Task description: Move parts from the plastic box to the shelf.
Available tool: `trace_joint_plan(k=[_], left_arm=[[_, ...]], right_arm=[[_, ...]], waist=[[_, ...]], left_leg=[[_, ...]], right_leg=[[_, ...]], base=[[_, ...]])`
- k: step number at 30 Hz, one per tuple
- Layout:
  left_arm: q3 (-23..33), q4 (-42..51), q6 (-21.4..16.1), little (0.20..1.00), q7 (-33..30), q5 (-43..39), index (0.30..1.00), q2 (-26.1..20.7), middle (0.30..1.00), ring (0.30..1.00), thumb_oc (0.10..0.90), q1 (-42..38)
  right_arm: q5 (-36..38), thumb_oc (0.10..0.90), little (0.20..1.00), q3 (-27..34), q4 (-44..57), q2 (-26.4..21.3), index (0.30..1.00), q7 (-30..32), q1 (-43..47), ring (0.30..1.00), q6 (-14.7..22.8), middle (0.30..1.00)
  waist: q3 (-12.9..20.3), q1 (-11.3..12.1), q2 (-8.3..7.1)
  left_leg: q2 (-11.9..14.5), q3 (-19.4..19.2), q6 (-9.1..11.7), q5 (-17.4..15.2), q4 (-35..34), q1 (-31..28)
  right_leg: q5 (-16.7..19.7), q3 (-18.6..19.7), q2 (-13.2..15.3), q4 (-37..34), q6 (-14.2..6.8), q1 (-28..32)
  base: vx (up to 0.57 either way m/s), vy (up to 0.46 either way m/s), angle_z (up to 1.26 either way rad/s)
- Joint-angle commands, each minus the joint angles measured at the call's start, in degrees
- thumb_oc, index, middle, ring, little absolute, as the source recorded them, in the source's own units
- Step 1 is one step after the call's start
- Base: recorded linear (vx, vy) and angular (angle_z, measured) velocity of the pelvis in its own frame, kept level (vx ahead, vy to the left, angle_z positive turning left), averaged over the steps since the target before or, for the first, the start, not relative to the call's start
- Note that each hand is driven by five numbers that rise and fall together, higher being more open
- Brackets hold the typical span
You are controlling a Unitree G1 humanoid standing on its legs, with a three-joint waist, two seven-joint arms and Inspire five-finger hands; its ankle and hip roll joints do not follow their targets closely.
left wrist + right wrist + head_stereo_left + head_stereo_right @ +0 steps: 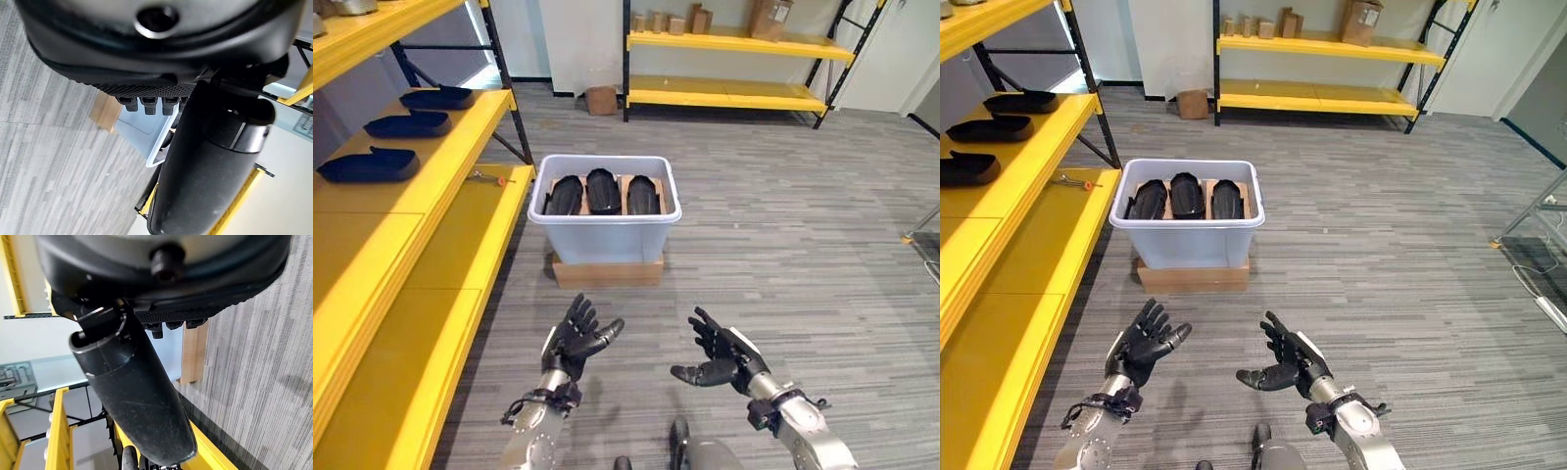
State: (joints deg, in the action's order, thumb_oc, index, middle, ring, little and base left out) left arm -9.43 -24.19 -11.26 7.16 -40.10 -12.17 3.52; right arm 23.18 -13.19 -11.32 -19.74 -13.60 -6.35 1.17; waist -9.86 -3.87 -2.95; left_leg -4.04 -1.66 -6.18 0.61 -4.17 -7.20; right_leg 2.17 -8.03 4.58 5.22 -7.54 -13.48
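Left eye view: grey carpet floor [783, 225], yellow shelf [421, 225]

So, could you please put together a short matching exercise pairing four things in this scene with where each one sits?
Things:
1. plastic box
2. three black parts
3. screwdriver
4. cardboard boxes

Places:
A. on the far shelf by the back wall
B. on a low cardboard base on the floor
C. inside the plastic box
D. on the yellow shelf, left of the box

Pairs: 1-B, 2-C, 3-D, 4-A

Both the left robot hand and right robot hand hang open in front of the box, holding nothing.
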Motion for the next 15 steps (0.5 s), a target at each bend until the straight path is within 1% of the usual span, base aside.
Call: trace_joint_plan(k=[1, 2, 4, 5, 7, 9, 11, 13, 15], left_arm=[[-1.6, 5.9, -3.3, 1.000, 4.2, 1.2, 1.000, -0.6, 1.000, 1.000, 0.900, -0.7], [-2.0, 5.4, -3.3, 1.000, 4.6, 1.5, 1.000, -0.4, 1.000, 1.000, 0.900, -0.6], [-2.6, 5.4, -3.1, 1.000, 4.7, 1.6, 1.000, -0.5, 1.000, 1.000, 0.900, -0.2], [-2.7, 5.2, -3.0, 1.000, 5.1, 1.8, 1.000, -0.7, 1.000, 1.000, 0.900, 0.2], [-2.7, 5.4, -2.7, 1.000, 4.8, 2.0, 1.000, -0.8, 1.000, 1.000, 0.900, 0.4], [-2.6, 6.0, -2.5, 1.000, 4.1, 1.6, 1.000, -0.9, 1.000, 1.000, 0.900, 1.0], [-2.4, 7.2, -1.9, 1.000, 2.3, 1.9, 1.000, -1.2, 1.000, 1.000, 0.900, 1.4], [-2.4, 7.4, -2.1, 1.000, 0.9, 1.6, 1.000, -1.2, 1.000, 1.000, 0.900, 1.4], [-2.2, 7.2, -2.4, 1.000, 0.5, 0.9, 1.000, -1.1, 1.000, 1.000, 0.900, 1.2]], right_arm=[[1.4, 0.900, 1.000, 3.9, 3.6, 1.8, 1.000, 1.0, 3.4, 1.000, 7.0, 1.000], [1.2, 0.900, 1.000, 4.0, 3.0, 1.7, 1.000, 1.7, 3.2, 1.000, 7.5, 1.000], [1.3, 0.900, 1.000, 3.8, 2.4, 1.6, 1.000, 2.1, 3.1, 1.000, 8.0, 1.000], [0.9, 0.900, 1.000, 3.8, 2.4, 1.4, 1.000, 2.3, 2.8, 1.000, 7.9, 1.000], [0.5, 0.900, 1.000, 3.5, 2.7, 1.2, 1.000, 2.6, 2.7, 1.000, 7.5, 1.000], [-0.1, 0.900, 1.000, 3.1, 3.0, 0.9, 1.000, 2.7, 2.5, 1.000, 7.0, 1.000], [-0.9, 0.900, 1.000, 2.5, 3.2, 0.1, 1.000, 3.3, 2.4, 1.000, 6.5, 1.000], [-0.6, 0.900, 1.000, 2.3, 3.2, -0.2, 1.000, 3.8, 2.4, 1.000, 6.2, 1.000], [-0.4, 0.900, 1.000, 2.0, 2.9, -0.4, 1.000, 4.0, 2.5, 1.000, 6.3, 1.000]], waist=[[3.2, -1.1, -1.58], [3.6, -1.3, -1.58], [4.1, -1.3, -1.61], [4.9, -1.4, -1.66], [5.3, -1.4, -1.56], [6.0, -1.4, -1.23], [6.7, -1.2, -0.93], [7.0, -1.1, -0.92], [7.3, -0.9, -0.92]], left_leg=[[-1.5, -0.2, 1.5, -5.7, -0.8, -5.8], [-1.5, 0.5, 1.4, -5.9, -0.8, -6.2], [-1.5, 0.7, 1.5, -6.3, -0.4, -6.5], [-1.3, 0.7, 1.7, -7.0, -0.1, -7.1], [-1.2, 1.0, 1.9, -7.2, 0.0, -7.6], [-0.9, 1.4, 2.4, -7.6, 0.3, -8.2], [-0.5, 1.7, 3.0, -8.1, 1.4, -8.6], [-0.3, 1.6, 3.4, -8.4, 2.2, -8.6], [-0.1, 1.7, 3.7, -8.0, 3.1, -8.2]], right_leg=[[13.1, 1.5, -1.0, -5.0, -1.3, 1.5], [13.0, 2.1, -1.2, -6.3, -1.1, 2.2], [12.8, 2.2, -1.3, -7.3, -0.7, 3.2], [12.3, 2.0, -1.3, -7.7, -0.4, 4.2], [11.8, 2.0, -1.4, -7.5, 0.0, 4.8], [10.7, 2.1, -1.7, -6.9, 0.8, 5.5], [9.0, 1.8, -2.4, -6.1, 2.0, 6.4], [8.4, 1.5, -2.7, -6.0, 2.6, 6.9], [8.0, 1.3, -3.0, -6.3, 3.0, 7.3]], base=[[0.34, -0.118, 0.61], [0.30, -0.108, 0.75], [0.32, -0.121, 0.56], [0.41, -0.159, 0.57], [0.31, -0.123, 0.37], [0.31, -0.126, 0.16], [0.33, -0.154, 0.06], [0.26, -0.161, -0.08], [0.23, -0.164, -0.08]])
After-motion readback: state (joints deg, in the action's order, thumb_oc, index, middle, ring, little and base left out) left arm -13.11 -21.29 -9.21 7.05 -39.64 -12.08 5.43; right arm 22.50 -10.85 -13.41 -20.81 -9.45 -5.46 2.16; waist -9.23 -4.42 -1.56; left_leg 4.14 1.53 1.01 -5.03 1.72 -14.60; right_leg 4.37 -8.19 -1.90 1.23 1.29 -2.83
